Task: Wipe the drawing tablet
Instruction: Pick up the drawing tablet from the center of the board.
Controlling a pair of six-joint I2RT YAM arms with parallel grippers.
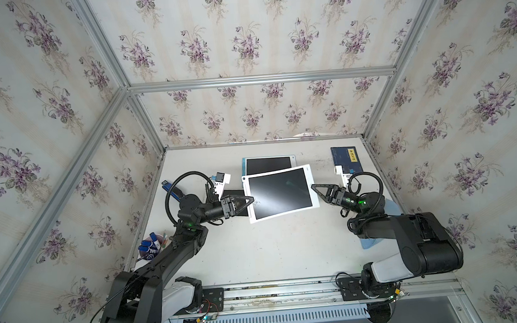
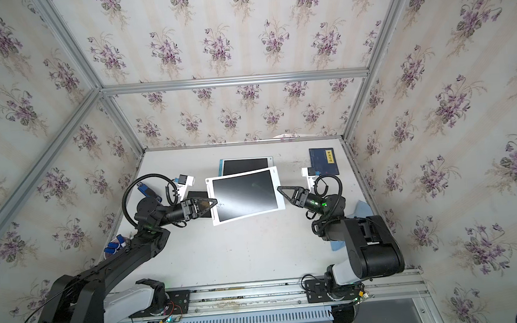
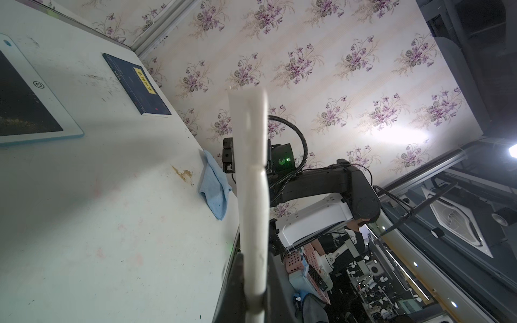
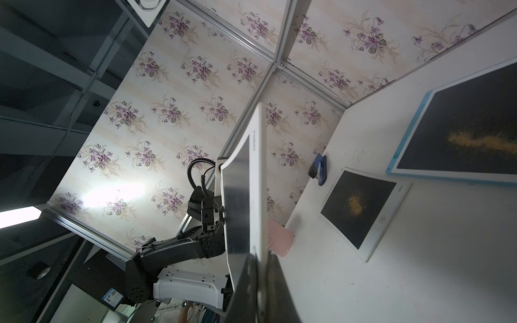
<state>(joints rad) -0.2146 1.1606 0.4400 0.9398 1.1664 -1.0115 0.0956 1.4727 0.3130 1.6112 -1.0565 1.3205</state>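
Both left gripper (image 1: 250,199) and right gripper (image 1: 313,186) (reaching inward) pinch the tablet (image 1: 280,193)

Glossy-screened drawing tablet (image 1: 279,194), soft blue cloth (image 3: 214,190), scuffed matt white table (image 1: 256,254)

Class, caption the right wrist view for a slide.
Left end effector and right end effector clamp a white drawing tablet above the table.
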